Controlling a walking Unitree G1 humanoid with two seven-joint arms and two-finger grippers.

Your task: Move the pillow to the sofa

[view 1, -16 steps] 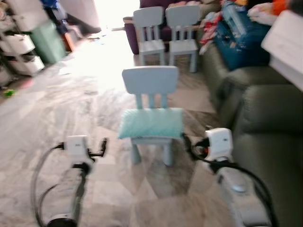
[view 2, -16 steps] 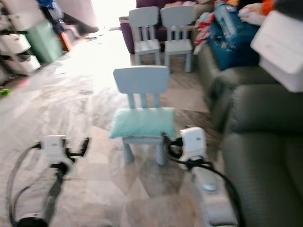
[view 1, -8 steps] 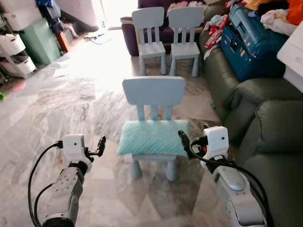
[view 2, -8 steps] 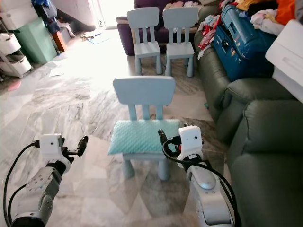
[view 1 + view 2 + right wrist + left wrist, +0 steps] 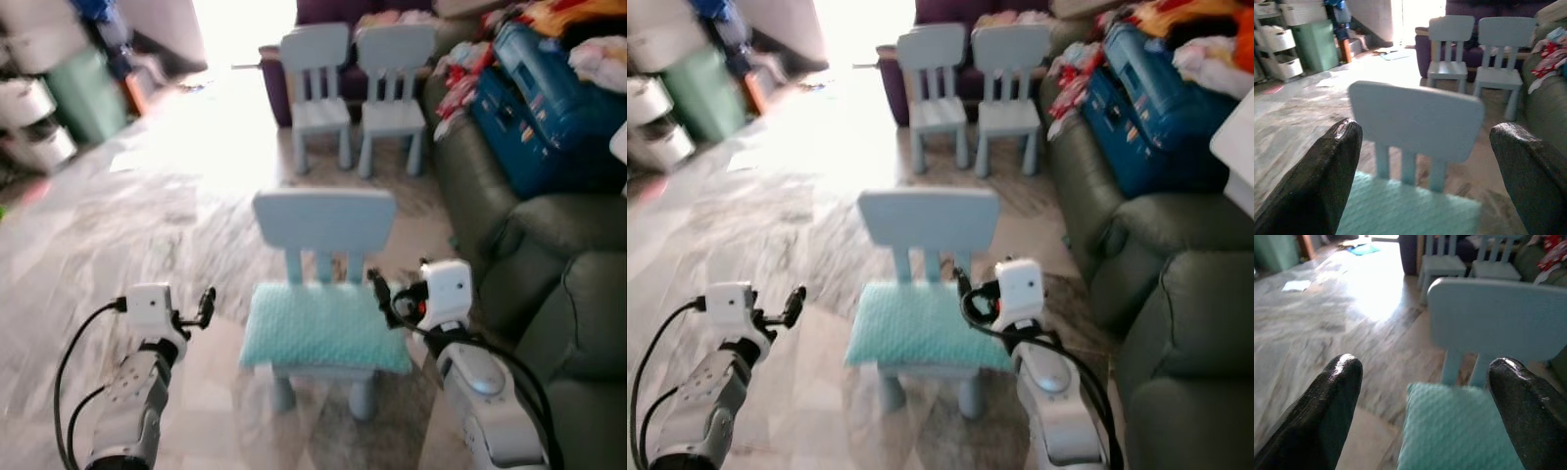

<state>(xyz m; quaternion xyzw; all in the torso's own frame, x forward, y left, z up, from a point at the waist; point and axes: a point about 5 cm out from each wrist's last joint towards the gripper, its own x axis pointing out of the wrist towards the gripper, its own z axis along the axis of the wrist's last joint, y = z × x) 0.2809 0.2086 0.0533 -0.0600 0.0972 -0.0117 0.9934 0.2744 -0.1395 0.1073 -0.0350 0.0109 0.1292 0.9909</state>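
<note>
Pillow point(image 5: 323, 336), the teal one, is found lying flat on the seat of a small light-blue chair point(image 5: 324, 221). It's flanked by the left gripper point(image 5: 207, 305) and right gripper point(image 5: 378, 290), both spread wide, nothing held. Dark green sofa point(image 5: 549, 294) is seen just right.

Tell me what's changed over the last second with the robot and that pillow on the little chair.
The robot has walked closer: the small blue chair and teal pillow now sit nearer, between its arms. The right gripper has come up beside the pillow's right edge; the left gripper is off its left side. Both are open and hold nothing. The pillow still lies on the chair seat, the sofa still on the right.
</note>
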